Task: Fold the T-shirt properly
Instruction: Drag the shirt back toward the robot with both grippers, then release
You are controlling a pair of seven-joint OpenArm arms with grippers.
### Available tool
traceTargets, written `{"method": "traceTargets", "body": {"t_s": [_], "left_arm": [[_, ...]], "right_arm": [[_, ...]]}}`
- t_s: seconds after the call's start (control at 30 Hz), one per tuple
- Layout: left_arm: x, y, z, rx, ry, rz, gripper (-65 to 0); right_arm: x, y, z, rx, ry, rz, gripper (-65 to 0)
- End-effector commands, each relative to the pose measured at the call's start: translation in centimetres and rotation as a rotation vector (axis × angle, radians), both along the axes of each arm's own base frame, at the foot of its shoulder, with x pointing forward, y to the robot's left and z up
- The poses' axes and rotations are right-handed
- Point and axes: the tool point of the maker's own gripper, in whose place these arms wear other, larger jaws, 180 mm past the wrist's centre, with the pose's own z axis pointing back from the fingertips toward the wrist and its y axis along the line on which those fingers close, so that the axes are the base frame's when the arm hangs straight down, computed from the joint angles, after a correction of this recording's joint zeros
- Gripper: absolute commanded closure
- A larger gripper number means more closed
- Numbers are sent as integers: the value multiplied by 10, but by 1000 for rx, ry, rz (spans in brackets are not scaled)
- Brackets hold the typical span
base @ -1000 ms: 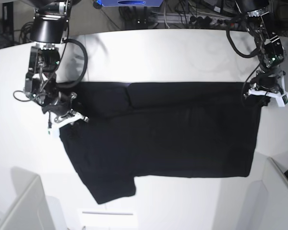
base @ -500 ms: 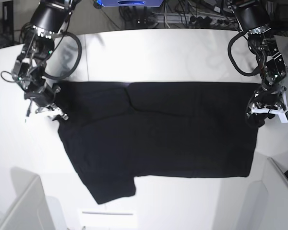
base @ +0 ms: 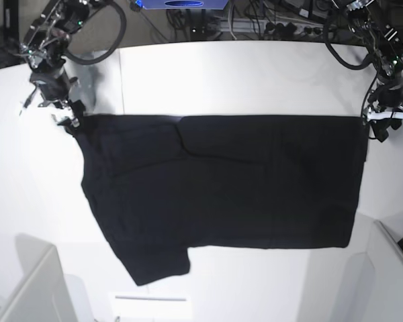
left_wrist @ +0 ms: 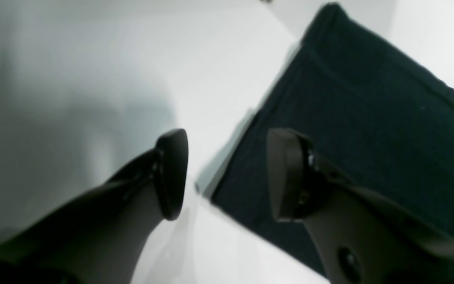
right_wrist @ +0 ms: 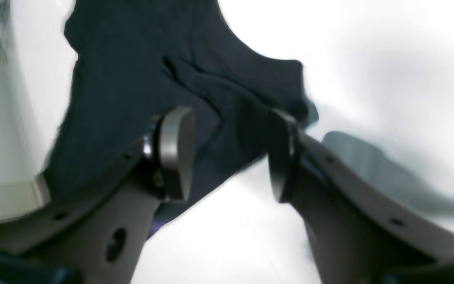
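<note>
T-shirt (base: 221,188): black, plain side up, spread flat across the middle of the white bench (base: 242,74); its far part is already doubled over along a straight far edge, and one sleeve sticks out toward the near-left of the base view.

Step in hand: judged from the layout, the claws are placed at the two far corners of the cloth, ready to take hold for the next fold toward the near edge of the bench.

How to do it well: each claw should close on the cloth at its corner, taking both layers, at matching points. Lift and carry both ends at an even pace so the fold line stays parallel to the bench's far edge. The loose sleeve should be tucked in first or it will bulge.

Right claw (right_wrist: 227,157): jaws clearly apart, nothing between them; it hangs over the wrinkled corner of the cloth, at the far-left in the base view.

Left claw (left_wrist: 227,173): jaws parted, empty; one pad is over bare bench, the other over the hem corner. It is not touching the cloth.
</note>
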Motion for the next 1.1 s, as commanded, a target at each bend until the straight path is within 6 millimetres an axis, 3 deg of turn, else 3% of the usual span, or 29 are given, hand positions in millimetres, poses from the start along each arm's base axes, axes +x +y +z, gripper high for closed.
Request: {"method": "traceTargets", "body": {"t_s": [0.0,0.13,0.2,0.4,0.63,0.97,1.07], "left_arm": [[-2,7,6,10,-20,8,-342],[-9,7,-14,-79,-16,36,-492],[-11,7,-20,-110,-16,47,-536],[-6,3,-33,-152,-8,51,-540],[4,-12,-50,-193,17,22,-540],[18,-14,-46,-205,-10,19,-540],[21,-14,-44,-205,-19,18,-540]], "right_arm": [[1,-4,9,9,-40,-9,-291],[-8,-1,1,65,-31,-22,-293],[-12,-2,-9,78,-7,-30,-293],[-10,-10,-33,96,11,-97,-323],[2,-14,-48,122,31,-99,-354],[9,-19,-58,133,52,-93,-351],[12,-13,-58,134,50,-73,-350]]}}
